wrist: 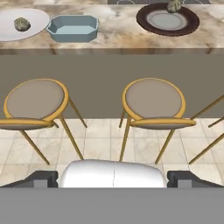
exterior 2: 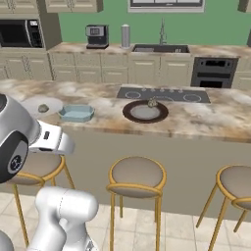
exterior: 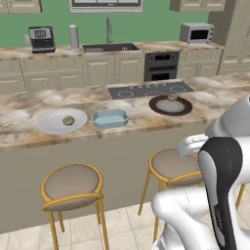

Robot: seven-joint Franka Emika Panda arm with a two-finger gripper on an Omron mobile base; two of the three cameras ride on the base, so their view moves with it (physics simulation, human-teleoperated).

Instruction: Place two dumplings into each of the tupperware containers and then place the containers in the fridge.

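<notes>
Dumplings not packed yet: one [exterior: 68, 120] on white plate [exterior: 49, 126] near counter's [exterior: 19, 134] left end, blue tub [exterior: 110, 118] beside it empty, claw [wrist: 112, 177] wide, holding nothing.

counter [exterior: 29, 132]: beige-brown marbled, taupe front
tub [exterior: 110, 118], on counter: pale blue
plate [exterior: 51, 122], left of tub: white
dumpling [exterior: 68, 120], on white plate: olive-tan
plate [exterior: 170, 105], right of tub: dark brown rim, grey centre
stools [exterior: 72, 187], below counter: yellow frames, taupe seats
wall [exterior: 58, 19], behind counter: green
floor [wrist: 105, 140]: beige tile
</notes>
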